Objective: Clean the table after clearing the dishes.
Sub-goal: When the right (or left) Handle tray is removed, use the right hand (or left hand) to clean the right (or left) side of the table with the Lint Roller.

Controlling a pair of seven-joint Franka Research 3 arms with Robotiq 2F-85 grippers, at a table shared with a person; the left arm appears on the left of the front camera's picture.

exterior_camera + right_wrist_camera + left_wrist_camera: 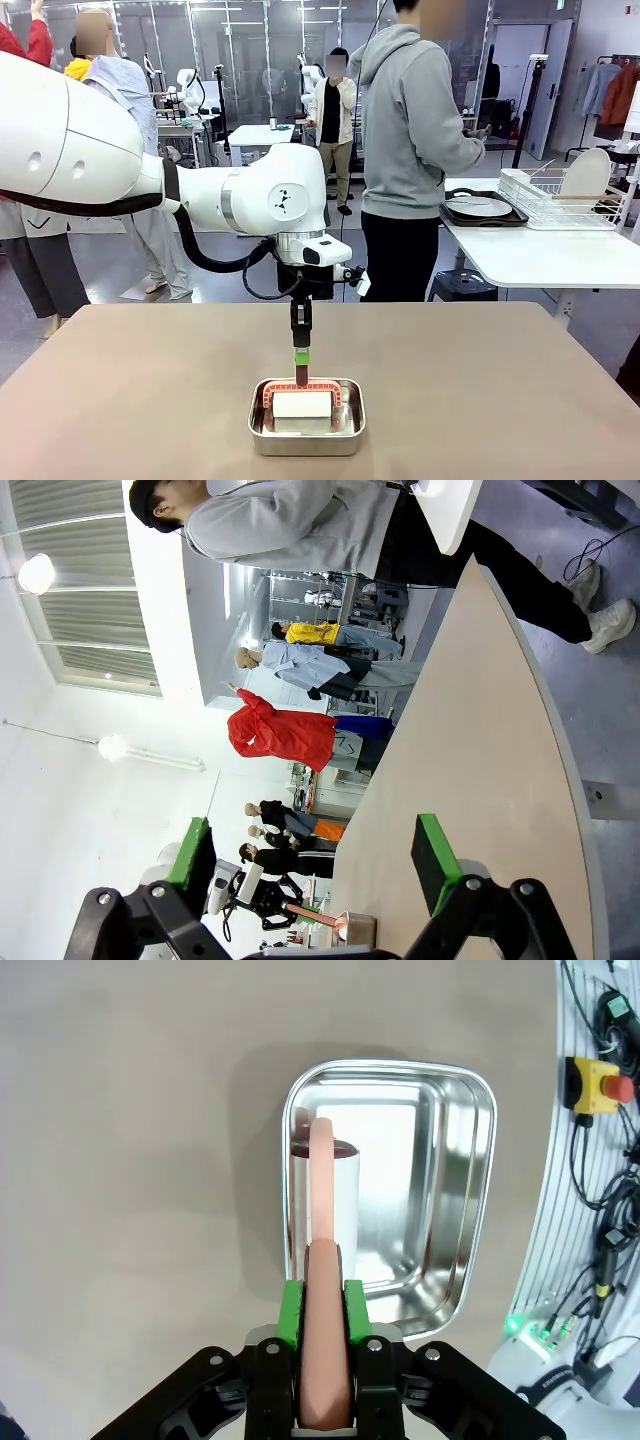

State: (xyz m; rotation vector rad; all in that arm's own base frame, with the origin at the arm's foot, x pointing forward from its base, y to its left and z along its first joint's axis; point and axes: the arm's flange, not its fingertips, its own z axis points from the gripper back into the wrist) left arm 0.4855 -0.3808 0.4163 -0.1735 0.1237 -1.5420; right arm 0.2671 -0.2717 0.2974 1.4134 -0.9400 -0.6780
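Note:
The brown table (140, 400) carries a small steel pan (306, 432) near its front middle. Inside the pan lies a white roller (302, 404) under an arched salmon-pink handle (322, 1190). My left gripper (301, 358) points straight down over the pan and is shut on the top of that handle, which sits between the green pads (291, 1310). My right gripper (313, 850) hangs open in the air beside the table, nothing between its fingers. A white plate rests on a dark tray (482, 209) on the white side table; another plate (586, 172) stands in a rack.
A person in a grey hoodie (410, 120) stands right of centre, turned toward the white side table (530, 255) with its wire dish rack (556, 205). A black stool (462, 286) sits beneath it. Bare tabletop surrounds the pan.

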